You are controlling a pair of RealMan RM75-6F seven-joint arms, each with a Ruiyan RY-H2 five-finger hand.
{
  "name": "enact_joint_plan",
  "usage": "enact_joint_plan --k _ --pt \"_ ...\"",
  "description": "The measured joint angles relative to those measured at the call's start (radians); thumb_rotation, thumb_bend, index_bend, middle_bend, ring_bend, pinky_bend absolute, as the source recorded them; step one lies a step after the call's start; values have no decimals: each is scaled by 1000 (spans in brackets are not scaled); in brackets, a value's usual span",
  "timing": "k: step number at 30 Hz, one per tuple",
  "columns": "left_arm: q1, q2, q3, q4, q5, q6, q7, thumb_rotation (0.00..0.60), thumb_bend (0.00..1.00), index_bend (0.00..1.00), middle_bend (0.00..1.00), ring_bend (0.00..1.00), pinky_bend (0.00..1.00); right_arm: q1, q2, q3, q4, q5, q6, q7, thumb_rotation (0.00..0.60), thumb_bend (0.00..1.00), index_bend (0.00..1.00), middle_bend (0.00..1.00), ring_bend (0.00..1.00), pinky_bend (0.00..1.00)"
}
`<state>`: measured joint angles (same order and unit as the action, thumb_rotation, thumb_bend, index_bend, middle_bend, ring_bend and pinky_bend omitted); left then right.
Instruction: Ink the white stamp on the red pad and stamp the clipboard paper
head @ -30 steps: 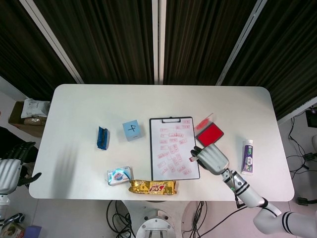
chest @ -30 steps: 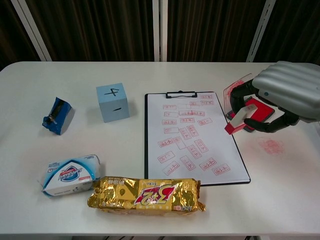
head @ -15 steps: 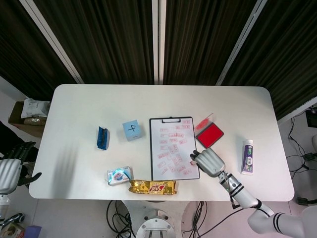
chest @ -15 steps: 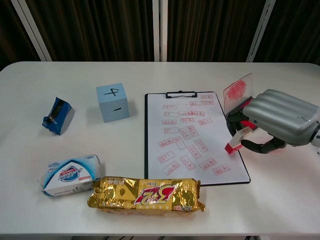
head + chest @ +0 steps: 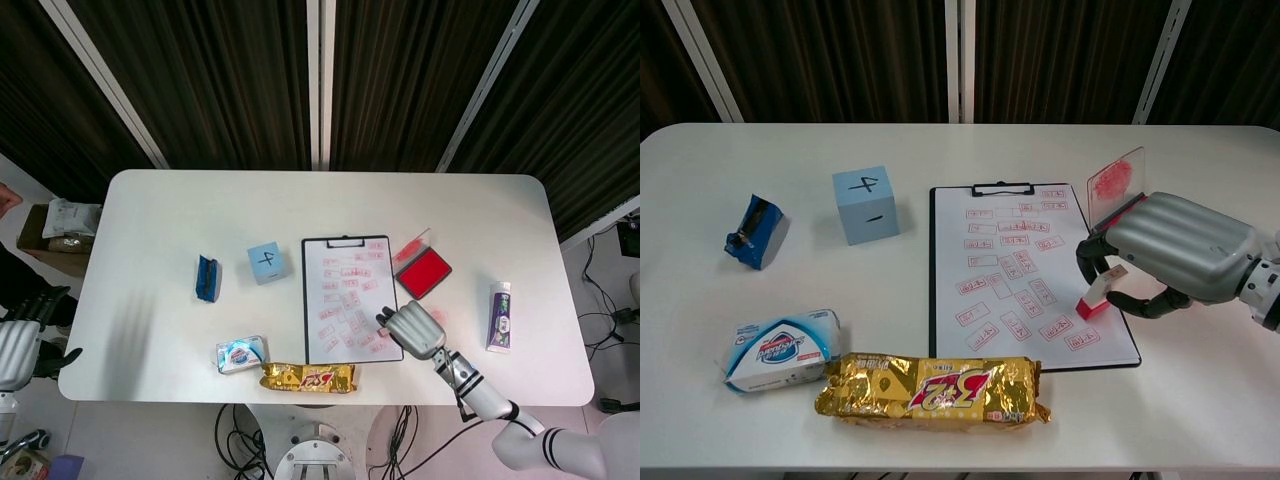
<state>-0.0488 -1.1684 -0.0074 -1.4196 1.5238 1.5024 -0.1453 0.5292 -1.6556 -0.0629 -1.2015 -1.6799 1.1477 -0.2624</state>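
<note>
White table w/ dark slatted wall behind; right hand pinching white stamp on clipboard paper.

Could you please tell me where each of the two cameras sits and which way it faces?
Head view: high above the table, looking almost straight down; shows the right hand with its forearm, and the left hand off the table's edge.
Chest view: low at the near edge, looking across toward the dark curtain; shows only the right hand holding the white stamp.
Shared: the right hand, clipboard, blue cube, gold snack pack.
</note>
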Motion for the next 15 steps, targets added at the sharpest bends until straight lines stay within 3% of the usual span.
enact_joint_plan --k 15 --pt "4 -4 -1 22 0 5 -23 600 0 140 160 156 288 -1 -17 -5 15 10 -27 -18 600 459 1000 870 867 1000"
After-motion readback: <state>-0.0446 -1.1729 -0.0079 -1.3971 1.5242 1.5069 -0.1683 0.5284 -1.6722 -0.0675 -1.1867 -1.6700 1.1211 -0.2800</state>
